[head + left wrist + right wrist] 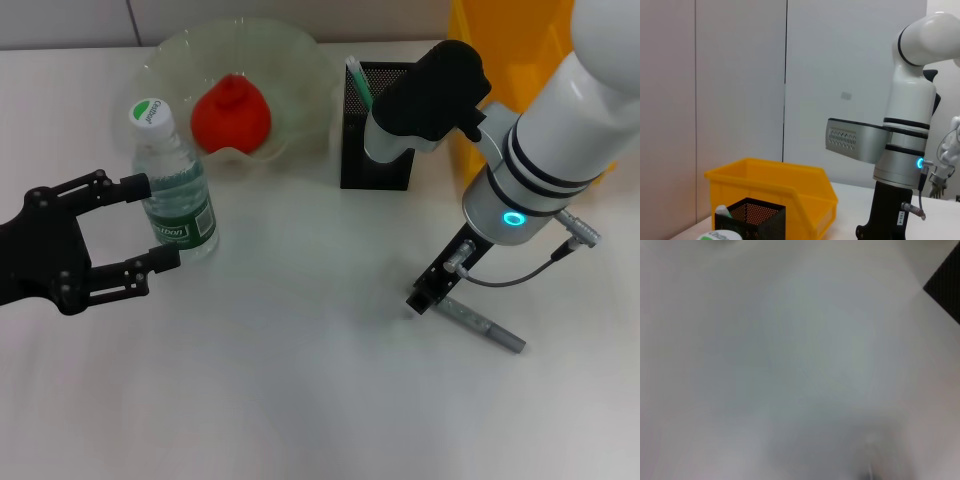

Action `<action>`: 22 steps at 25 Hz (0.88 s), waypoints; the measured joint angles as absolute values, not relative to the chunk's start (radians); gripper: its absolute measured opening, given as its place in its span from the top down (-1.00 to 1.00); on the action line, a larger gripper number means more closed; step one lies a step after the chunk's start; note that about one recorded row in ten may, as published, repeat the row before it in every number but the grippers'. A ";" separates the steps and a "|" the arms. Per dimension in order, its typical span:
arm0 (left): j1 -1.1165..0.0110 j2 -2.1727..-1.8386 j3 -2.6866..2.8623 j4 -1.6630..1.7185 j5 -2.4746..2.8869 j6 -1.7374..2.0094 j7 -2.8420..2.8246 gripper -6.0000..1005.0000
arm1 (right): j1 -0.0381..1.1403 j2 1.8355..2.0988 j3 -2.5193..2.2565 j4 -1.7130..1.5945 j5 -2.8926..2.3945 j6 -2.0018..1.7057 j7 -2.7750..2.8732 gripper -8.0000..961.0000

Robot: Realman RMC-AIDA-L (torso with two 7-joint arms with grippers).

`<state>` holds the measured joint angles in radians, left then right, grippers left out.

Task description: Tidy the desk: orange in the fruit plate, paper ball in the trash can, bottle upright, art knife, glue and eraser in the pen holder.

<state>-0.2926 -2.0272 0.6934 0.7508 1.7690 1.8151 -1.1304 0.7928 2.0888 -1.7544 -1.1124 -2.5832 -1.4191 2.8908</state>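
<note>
desk (300, 400): white, fills most of the head view.

bottle (172, 185): upright at left centre of the head view, cap up, green label facing the camera. it stands just beyond the fingertips of the left gripper.

left gripper (158, 222): black, enters from the left edge. fingers spread, both tips at the bottle's left side; whether they touch it cannot be told.

plate (300, 60): pale green, wavy rim, upper centre of the head view, behind the bottle.

orange (231, 115): red-orange, lies in the plate, toward its near left part.

holder (385, 160): black mesh cup, right of the plate, upper centre right. a green-and-white item stands in it at its left corner. the right arm's black joint covers its upper right part.

can (510, 60): yellow, upper right of the head view, behind the right arm and right of the holder. in the left wrist view it shows at lower left (775, 195) with the holder (750, 220) in front of it.

right gripper (425, 297): black, pointed down at the desk at lower right centre; tips at the near end of the knife. open or closed: cannot tell.

knife (485, 325): grey slim bar, lies flat on the desk, running toward the lower right from the right gripper.
</note>
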 joint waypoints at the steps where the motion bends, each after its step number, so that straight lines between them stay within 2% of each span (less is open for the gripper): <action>1: -0.292 -2.026 0.693 0.755 1.769 1.815 -1.130 -0.62 | 0.799 2.089 -1.755 -1.101 -2.583 -1.414 2.892 -0.17; 15: -0.282 -2.023 0.692 0.788 1.769 1.818 -1.130 -0.62 | 0.829 2.089 -1.775 -1.047 -2.580 -1.409 2.899 0.37; 21: -0.281 -2.026 0.692 0.795 1.769 1.821 -1.129 -0.62 | 0.809 2.089 -1.787 -1.091 -2.578 -1.423 2.915 0.47; 22: -0.281 -2.027 0.693 0.795 1.769 1.821 -1.129 -0.62 | 0.799 2.089 -1.784 -1.110 -2.578 -1.428 2.917 0.57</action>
<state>-0.2805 -2.0273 0.6926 0.7948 1.7685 1.8208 -1.1292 0.7994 2.0885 -1.7842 -1.1100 -2.5782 -1.4281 2.9171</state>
